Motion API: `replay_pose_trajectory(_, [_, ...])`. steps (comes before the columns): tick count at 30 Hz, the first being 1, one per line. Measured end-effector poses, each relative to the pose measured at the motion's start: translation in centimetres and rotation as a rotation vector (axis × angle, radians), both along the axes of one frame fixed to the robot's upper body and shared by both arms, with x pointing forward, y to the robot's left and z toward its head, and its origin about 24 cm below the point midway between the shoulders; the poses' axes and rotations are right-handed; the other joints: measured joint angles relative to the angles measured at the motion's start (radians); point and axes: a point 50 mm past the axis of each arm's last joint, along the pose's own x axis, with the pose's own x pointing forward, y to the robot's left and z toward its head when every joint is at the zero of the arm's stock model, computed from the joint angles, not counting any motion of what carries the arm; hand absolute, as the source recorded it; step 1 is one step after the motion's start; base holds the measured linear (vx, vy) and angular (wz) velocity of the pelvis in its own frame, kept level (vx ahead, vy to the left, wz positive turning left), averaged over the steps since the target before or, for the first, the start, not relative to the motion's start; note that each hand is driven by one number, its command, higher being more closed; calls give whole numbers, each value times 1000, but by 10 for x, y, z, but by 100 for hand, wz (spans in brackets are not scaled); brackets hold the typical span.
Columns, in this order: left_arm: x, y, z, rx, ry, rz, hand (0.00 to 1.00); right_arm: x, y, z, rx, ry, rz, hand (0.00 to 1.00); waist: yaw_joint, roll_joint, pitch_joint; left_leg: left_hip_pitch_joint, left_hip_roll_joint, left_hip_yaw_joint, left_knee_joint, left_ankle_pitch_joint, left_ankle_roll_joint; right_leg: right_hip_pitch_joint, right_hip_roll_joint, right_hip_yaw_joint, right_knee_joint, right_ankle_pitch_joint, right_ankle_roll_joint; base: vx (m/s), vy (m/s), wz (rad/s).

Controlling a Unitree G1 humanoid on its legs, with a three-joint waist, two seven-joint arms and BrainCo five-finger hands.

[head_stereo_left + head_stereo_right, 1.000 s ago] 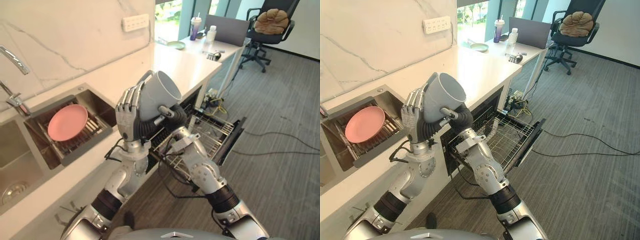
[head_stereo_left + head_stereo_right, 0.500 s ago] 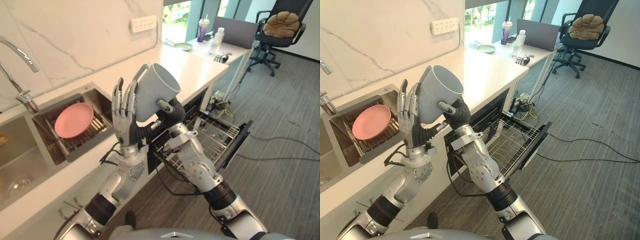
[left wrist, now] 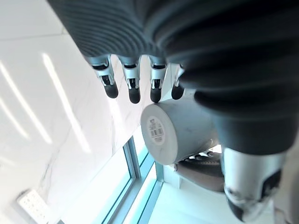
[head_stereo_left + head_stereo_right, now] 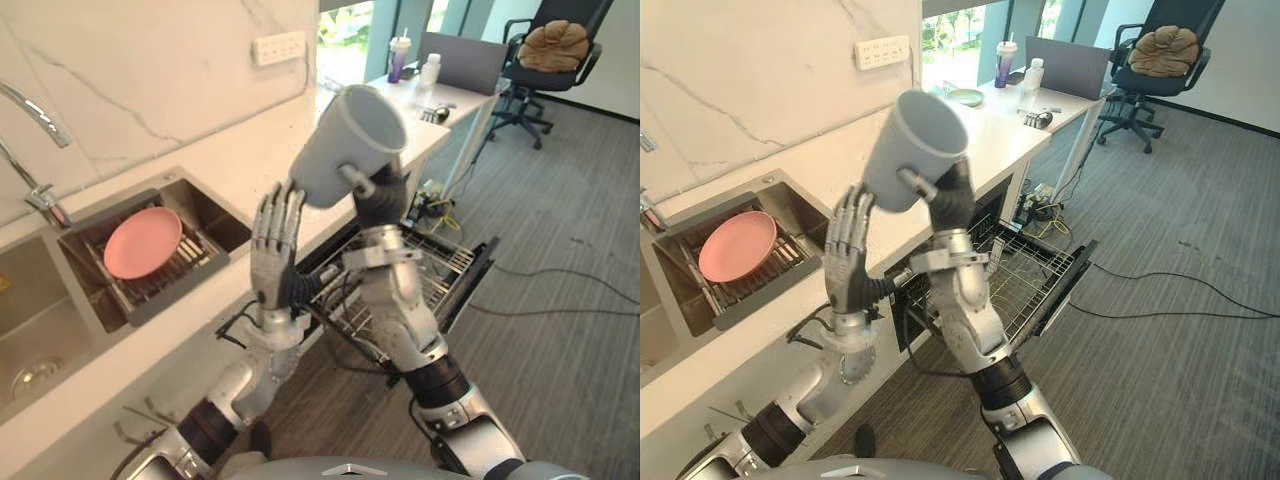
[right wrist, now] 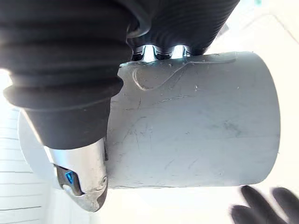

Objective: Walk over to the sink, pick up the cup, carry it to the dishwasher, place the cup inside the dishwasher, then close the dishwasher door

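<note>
Gripping the grey cup (image 4: 350, 145) with fingers curled round its smooth cylindrical wall, the right robot hand (image 4: 378, 192) held it tilted, mouth upward, high above the open dishwasher (image 4: 472, 275), probably to clear the counter (image 4: 230, 165) edge before lowering it onto the wire rack. The left robot hand (image 4: 277, 245), fingers straight and spread, stood just under the cup; contact was unclear. The cup's matte surface looked scuffed, with a label on its flat base.

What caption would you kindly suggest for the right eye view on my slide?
Right hand holds the grey cup aloft, left hand open below it, dishwasher rack pulled out behind.
</note>
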Motion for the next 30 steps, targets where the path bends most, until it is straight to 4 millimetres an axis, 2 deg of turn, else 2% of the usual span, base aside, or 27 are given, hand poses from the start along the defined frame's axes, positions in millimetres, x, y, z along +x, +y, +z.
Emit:
replay_pose_trajectory(3, [2, 0, 4, -25, -7, 15, 0, 1, -12, 2, 44, -15, -48, 100, -13, 7, 3, 1, 0, 4, 0, 0, 0, -1, 0, 3, -1, 0, -1, 0, 0, -4])
replay_pose_trajectory(8, [3, -5, 12, -60, -31, 7, 0, 0, -35, -8, 83, 22, -157, 100, -13, 8, 2, 2, 0, 7, 0, -1, 1, -1, 0, 5, -3, 1, -1, 0, 0, 0])
replay_pose_trajectory(11, [10, 3, 17, -100, -35, 38, 0, -2, -56, -15, 86, 44, -271, 100, -20, 8, 2, 3, 0, 11, 0, -1, 1, -1, -1, 8, -4, 1, -2, 0, 0, -2])
replay_pose_trajectory(12, [13, 9, 19, -156, -27, 34, 0, -4, -71, -15, 84, 34, -352, 100, -26, 9, 4, 3, 0, 12, 0, -2, 1, -1, -1, 9, -5, 2, -3, 0, 0, -3])
replay_pose_trajectory(14, [14, 12, 20, -235, -3, -18, 0, -6, -87, -13, 82, 18, -431, 100, -27, 9, 7, 5, 0, 16, 0, -2, 1, -1, -1, 12, -6, 3, -4, -2, -2, -5])
replay_pose_trajectory(17, [16, 10, 17, -424, 162, -191, 0, -13, -114, -14, 39, 6, -555, 100, -31, 10, 15, 10, 0, 24, 0, -6, 2, -1, -2, 22, -6, 3, -4, -7, -6, -8])
replay_pose_trajectory(19, [16, 5, 3, -593, 392, -396, 0, -20, -132, -20, 13, 28, -632, 100, -39, 10, 19, 11, 0, 27, 0, -8, 0, -1, -2, 26, -8, 2, -4, 5, -15, -5])
replay_pose_trajectory(21, [8, -4, -11, -684, 571, -588, 0, -27, -147, -26, -34, 48, -702, 100, -47, 11, 28, 11, 0, 31, 0, -10, 1, -2, -2, 30, -11, 1, -2, 13, -13, -6])
replay_pose_trajectory(23, [-4, -21, -27, -765, 782, -856, 0, -33, -165, -34, -102, 94, -771, 100, -52, 9, 36, 11, -1, 40, 0, -14, 2, -7, -5, 36, -12, -2, 3, 16, -12, -8])
replay_pose_trajectory(25, [-15, -34, -36, -791, 918, -1032, 0, -35, -177, -42, -161, 130, -804, 100, -60, 4, 39, 13, -1, 45, 0, -17, 2, -8, -6, 40, -12, 1, -1, 28, -15, -7])
replay_pose_trajectory(29, [-29, -42, -49, -789, 1039, -1143, 0, -34, -190, -55, -215, 193, -819, 100, -67, 2, 42, 13, 1, 44, 0, -21, 0, -7, -6, 39, -13, -1, 2, 14, -11, 0])
replay_pose_trajectory(30, [-38, -43, -59, -798, 1112, -1160, 0, -34, -195, -61, -245, 224, -827, 100, -65, 3, 43, 12, 1, 40, 0, -23, 1, -5, -6, 35, -13, -4, 2, 23, -23, 10])
